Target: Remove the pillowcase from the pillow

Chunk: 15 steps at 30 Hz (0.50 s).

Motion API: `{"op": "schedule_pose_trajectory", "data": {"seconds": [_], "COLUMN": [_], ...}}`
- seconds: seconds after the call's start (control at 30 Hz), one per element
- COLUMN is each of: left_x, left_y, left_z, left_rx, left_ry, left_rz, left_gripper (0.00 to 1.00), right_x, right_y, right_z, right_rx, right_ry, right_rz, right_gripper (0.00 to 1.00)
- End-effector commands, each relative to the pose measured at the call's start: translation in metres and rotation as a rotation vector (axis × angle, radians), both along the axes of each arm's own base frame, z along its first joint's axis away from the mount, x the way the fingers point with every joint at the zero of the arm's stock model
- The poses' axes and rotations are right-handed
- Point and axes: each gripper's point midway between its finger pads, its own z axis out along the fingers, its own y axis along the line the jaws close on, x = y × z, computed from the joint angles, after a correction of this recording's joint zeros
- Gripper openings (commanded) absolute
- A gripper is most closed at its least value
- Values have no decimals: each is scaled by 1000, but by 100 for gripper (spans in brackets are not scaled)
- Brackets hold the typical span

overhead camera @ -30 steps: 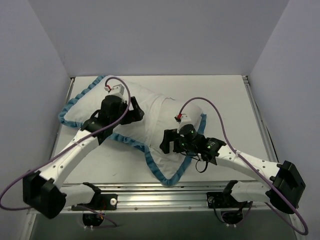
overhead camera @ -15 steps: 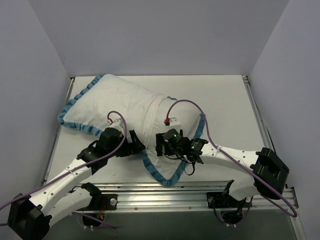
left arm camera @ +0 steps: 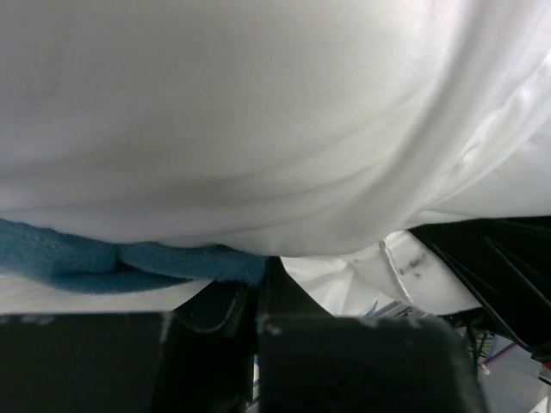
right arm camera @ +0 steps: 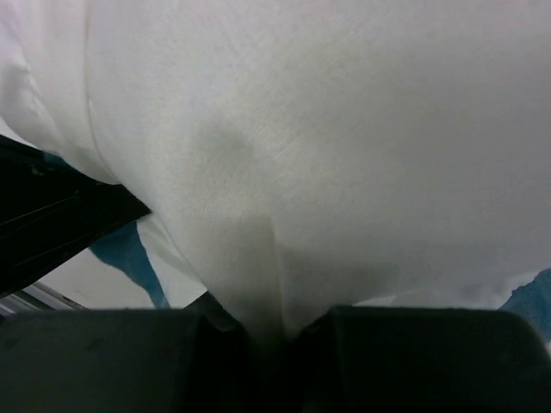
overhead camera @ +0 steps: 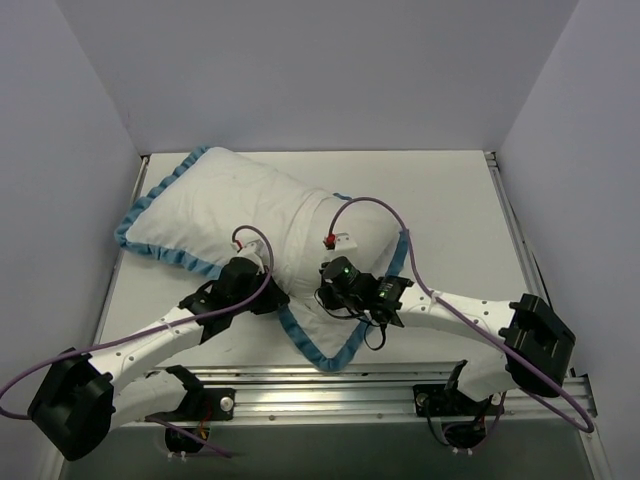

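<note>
Left wrist: my left gripper [left arm camera: 256, 297] is clamped on the pillowcase [left arm camera: 86, 258] at its blue trim. My right gripper [right arm camera: 267, 331] pinches a fold of the pillow [right arm camera: 344, 172]. The pillow sits mostly inside the pillowcase, on the table [overhead camera: 440, 200].

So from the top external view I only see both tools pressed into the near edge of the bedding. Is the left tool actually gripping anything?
Observer: Yes. The left wrist view shows the left tool shut on the pillowcase, pinching right at the end of its blue ruffle.
Operator: And the right tool?
Observer: The right wrist view shows the right tool shut on a white fold tented up between its fingers. I cannot tell which layer it belongs to.
Operator: Any ruffle in that pinch?
Observer: No. There the blue ruffle sits off to one side, clear of the fingers.
</note>
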Motion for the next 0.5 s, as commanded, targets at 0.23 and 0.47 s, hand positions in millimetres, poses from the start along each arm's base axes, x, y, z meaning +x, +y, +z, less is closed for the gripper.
{"op": "schedule_pose_trajectory", "data": {"seconds": [0.23,0.47], "left_x": [30,51], "left_y": [52,87], "left_z": [-17,-17], "left_rx": [178,226], "left_ry": [-26,-10], "left_rz": [276,448], "left_gripper": [2,2], "right_x": [6,-17], "right_y": [-24,-72], "right_z": [152,254], "right_rx": [125,197], "right_ry": [-228,-365], "right_rz": [-37,-20], "right_gripper": [0,0]}}
